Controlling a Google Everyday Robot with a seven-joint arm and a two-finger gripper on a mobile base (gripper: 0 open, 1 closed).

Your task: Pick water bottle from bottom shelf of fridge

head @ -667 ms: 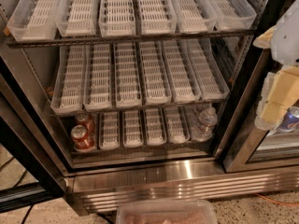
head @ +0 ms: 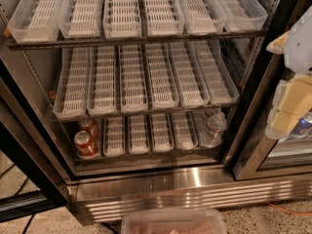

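The fridge (head: pixel 161 186) stands open in front of me, with three racks of white slotted trays. The water bottle (head: pixel 215 128) is clear with a white cap and stands upright at the right end of the bottom shelf (head: pixel 146 155). Two red soda cans (head: pixel 86 141) sit at the left end of the same shelf. My gripper (head: pixel 290 106), cream and white, hangs at the right edge of the view. It is outside the fridge, in front of the right door frame, to the right of the bottle and a little above it.
The middle rack (head: pixel 146 112) overhangs the bottom shelf closely. A dark door frame post (head: pixel 253 106) stands between the bottle and my gripper. The open door's edge (head: pixel 24 155) runs down the left. A clear plastic container (head: pixel 173 222) lies on the floor in front.
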